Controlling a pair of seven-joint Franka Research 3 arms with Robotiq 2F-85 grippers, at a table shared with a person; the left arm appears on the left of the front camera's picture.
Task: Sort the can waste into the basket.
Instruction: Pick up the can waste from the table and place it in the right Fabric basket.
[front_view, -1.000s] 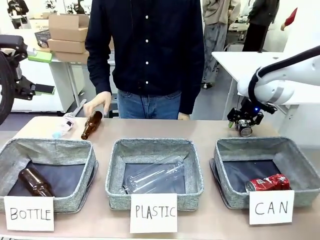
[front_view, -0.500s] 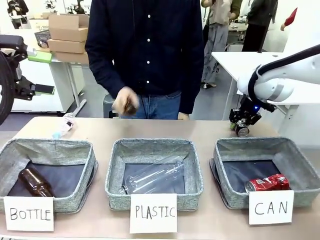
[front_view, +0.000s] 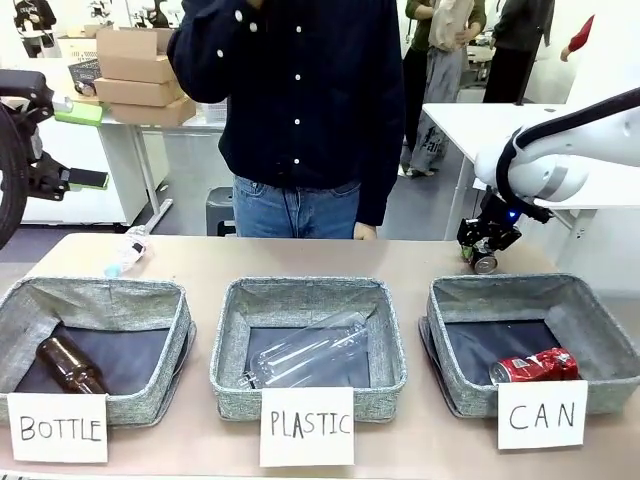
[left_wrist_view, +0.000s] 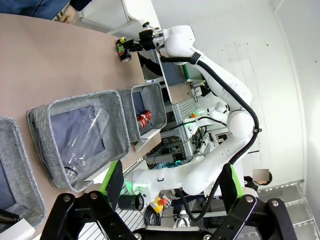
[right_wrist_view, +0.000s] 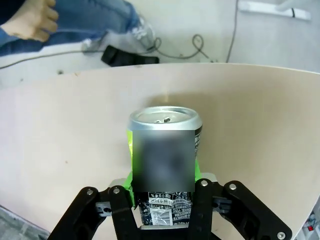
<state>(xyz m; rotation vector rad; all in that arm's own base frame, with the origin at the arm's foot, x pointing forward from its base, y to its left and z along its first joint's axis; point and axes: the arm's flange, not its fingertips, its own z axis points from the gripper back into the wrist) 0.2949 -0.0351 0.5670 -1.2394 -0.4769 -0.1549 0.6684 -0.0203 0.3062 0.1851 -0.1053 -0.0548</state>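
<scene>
Half done. Red can (front_view: 535, 366) lies in the CAN basket (front_view: 602, 335), near right. Black can (right_wrist_view: 164, 150) is clamped in the right gripper (front_view: 487, 250), just behind the basket's far rim. Left gripper (left_wrist_view: 171, 178) is spread wide, holding nothing. Remaining, by my read: drop that can in.

- Basket (front_view: 228, 340) carded "PLASTIC": left of the right claw (front_view: 487, 254), nearer the robot's side; a clear bottle (front_view: 310, 352) lies inside.
- Basket (front_view: 100, 292) carded "BOTTLE": far to the claw's left; a brown bottle (front_view: 68, 364) lies on its dark lining.
- Crumpled bottle (front_view: 127, 252): on the table (front_view: 330, 258), well left of the claw.
- Person (front_view: 300, 100) in a dark shirt: beyond the table's far edge, left of the claw.
- Cardboard boxes (front_view: 135, 65): stacked far behind, to its left.
</scene>
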